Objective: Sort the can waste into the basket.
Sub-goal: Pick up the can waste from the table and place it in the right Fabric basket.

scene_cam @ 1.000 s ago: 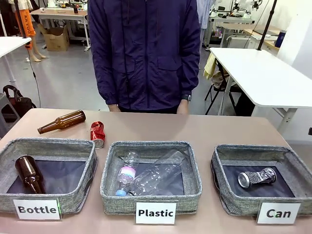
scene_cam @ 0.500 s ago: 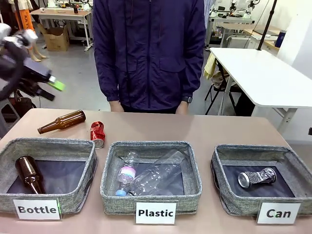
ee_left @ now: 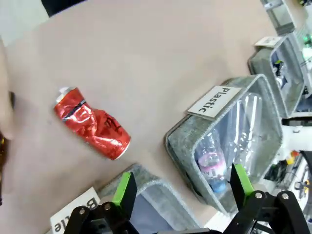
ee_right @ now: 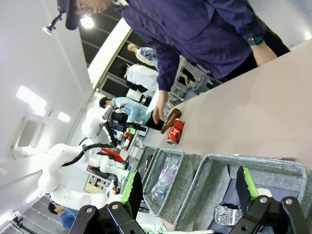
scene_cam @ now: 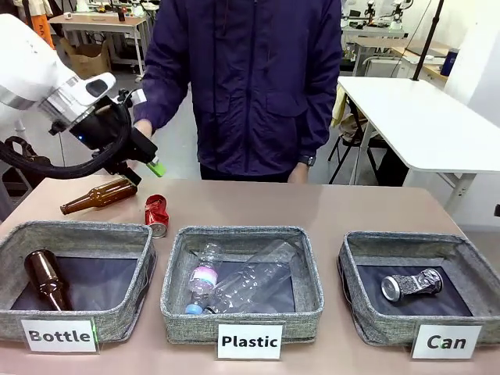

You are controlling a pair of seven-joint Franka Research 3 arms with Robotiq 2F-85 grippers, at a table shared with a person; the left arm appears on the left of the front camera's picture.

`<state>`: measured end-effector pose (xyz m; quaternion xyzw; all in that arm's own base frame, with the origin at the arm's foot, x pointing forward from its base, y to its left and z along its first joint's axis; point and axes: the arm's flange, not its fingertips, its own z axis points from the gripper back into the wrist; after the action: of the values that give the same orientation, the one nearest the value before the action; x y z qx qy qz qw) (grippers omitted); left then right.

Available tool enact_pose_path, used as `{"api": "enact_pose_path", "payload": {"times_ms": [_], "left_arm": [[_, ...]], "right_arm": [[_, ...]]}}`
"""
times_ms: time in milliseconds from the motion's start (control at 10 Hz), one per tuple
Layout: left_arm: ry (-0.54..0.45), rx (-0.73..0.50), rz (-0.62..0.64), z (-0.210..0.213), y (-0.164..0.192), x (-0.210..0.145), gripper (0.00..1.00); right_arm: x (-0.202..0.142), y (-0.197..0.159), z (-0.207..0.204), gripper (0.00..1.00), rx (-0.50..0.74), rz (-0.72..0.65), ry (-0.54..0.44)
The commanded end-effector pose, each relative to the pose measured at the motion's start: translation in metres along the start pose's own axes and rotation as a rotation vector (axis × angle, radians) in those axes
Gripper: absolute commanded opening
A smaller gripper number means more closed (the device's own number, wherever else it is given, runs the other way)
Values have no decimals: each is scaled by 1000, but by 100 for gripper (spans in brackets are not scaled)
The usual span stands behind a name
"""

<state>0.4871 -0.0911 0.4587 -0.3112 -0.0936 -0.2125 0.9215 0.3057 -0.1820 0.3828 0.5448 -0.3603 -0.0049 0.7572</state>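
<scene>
Our left gripper [ee_left: 183, 184] hangs tilted, jaws spread wide and empty, red can [ee_left: 91, 123] just ahead; our right gripper [ee_right: 190, 185] gapes empty too. A label [ee_left: 212, 101] beside reads "Plastic".

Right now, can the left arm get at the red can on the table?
Likely yes: the jaws of the left arm are open, and the red can lies on bare table ahead of them, apart from the brown bottle.

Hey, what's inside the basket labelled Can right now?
One crushed silver can lies on the dark bottom of the Can basket. The red can is outside it, on the table. The basket's near wall hides the front strip of its floor.
</scene>
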Motion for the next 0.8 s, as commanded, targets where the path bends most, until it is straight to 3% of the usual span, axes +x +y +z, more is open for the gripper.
{"api": "enact_pose_path", "payload": {"times_ms": [0, 200, 700], "left_arm": [[-32, -64, 2, 51, 16, -25, 100], [-91, -103, 19, 94, 38, -69, 100], [-419, -145, 211, 195, 139, -186, 100]], "right_arm": [[4, 5, 1, 100, 7, -15, -12], [4, 5, 1, 100, 7, -15, -12], [4, 5, 1, 100, 7, -15, -12]]}}
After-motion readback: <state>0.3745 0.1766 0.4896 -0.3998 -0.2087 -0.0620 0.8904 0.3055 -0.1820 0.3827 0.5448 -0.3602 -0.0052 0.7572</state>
